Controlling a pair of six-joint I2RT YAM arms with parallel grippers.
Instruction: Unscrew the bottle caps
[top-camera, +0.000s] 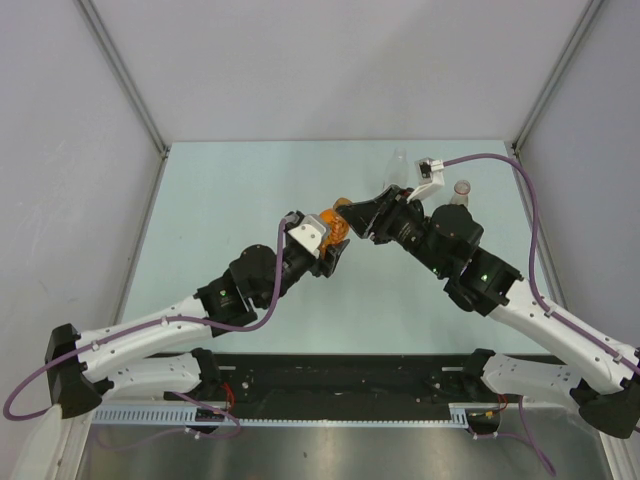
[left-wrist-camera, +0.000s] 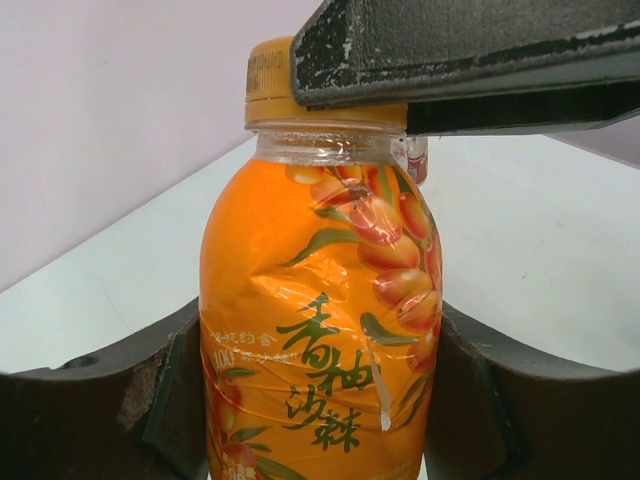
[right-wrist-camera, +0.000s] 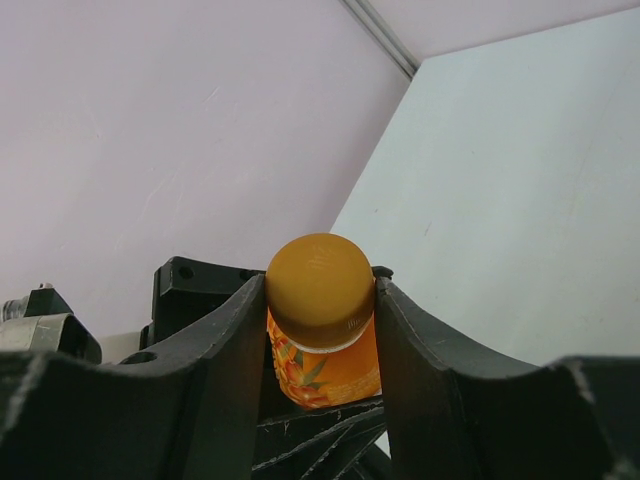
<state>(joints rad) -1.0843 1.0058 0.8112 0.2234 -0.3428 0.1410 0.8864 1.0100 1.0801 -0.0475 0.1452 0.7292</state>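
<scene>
The squat orange bottle (left-wrist-camera: 320, 330) is held off the table between both arms near the middle (top-camera: 333, 226). My left gripper (top-camera: 328, 246) is shut on its body, with the dark fingers (left-wrist-camera: 90, 410) pressed on both sides of the label. The orange cap (right-wrist-camera: 320, 285) is on the bottle neck (left-wrist-camera: 268, 88). My right gripper (top-camera: 354, 217) is shut on this cap, one finger on each side (right-wrist-camera: 425, 360). A right finger crosses the top of the left wrist view (left-wrist-camera: 470, 55). The orange label shows under the cap in the right wrist view (right-wrist-camera: 335, 375).
A clear bottle with a dark reddish top (top-camera: 461, 190) stands at the back right, by the right arm's white cable clip (top-camera: 430, 175). Another clear bottle (top-camera: 400, 160) shows faintly further back. A clear bottle with red at the neck peeks behind the orange one (left-wrist-camera: 413, 160). Grey walls enclose the table.
</scene>
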